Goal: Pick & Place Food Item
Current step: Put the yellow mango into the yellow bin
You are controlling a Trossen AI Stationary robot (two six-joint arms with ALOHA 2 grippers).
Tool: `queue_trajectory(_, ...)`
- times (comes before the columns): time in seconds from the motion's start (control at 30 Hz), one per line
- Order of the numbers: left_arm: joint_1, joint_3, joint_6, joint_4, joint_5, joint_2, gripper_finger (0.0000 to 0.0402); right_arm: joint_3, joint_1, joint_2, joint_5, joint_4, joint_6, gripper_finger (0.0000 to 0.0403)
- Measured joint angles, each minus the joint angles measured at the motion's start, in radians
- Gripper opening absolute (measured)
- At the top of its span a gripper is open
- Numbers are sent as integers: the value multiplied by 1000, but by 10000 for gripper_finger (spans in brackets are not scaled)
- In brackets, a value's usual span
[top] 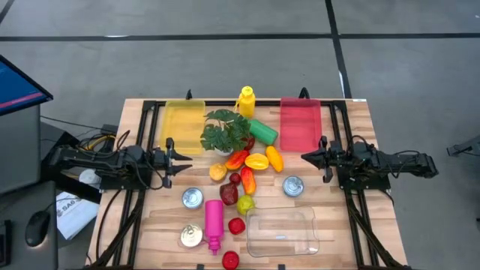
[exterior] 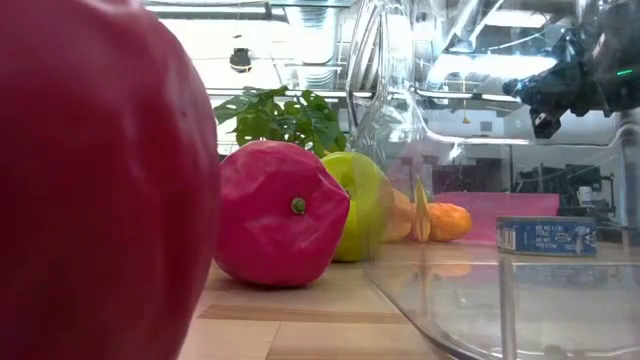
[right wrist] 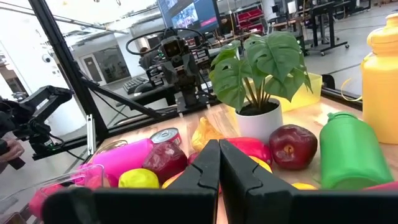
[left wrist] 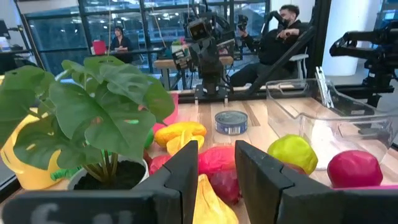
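Looking straight down, the high view lays out the whole wooden table: the left gripper waits at the left edge beside the yellow tray, its jaws slightly spread with nothing between them, and the right gripper waits at the right edge near the red tray, jaws pressed together and empty. The food items lie clustered in the middle, just near of the potted plant, untouched by either arm. The low view adds what the top cannot: a red fruit filling its left side, a pink pepper touching a green apple, and the clear container wall on its right. The left wrist view shows people seated in the room beyond the table; the right wrist view shows monitors and workbenches. Counted from above: two trays, one clear container, three tins, one yellow bottle, one green bottle, one pink bottle, one plant.
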Motion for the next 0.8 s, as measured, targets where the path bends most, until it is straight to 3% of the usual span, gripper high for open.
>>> queue_trajectory(0.3, 0, 0, 0, 4, 0, 0, 95, 0, -35, 0, 60, 27, -154, 0)
queue_trajectory(0.8, 0, 0, 0, 3, 0, 0, 95, 0, 7, 0, 50, 71, -18, 0)
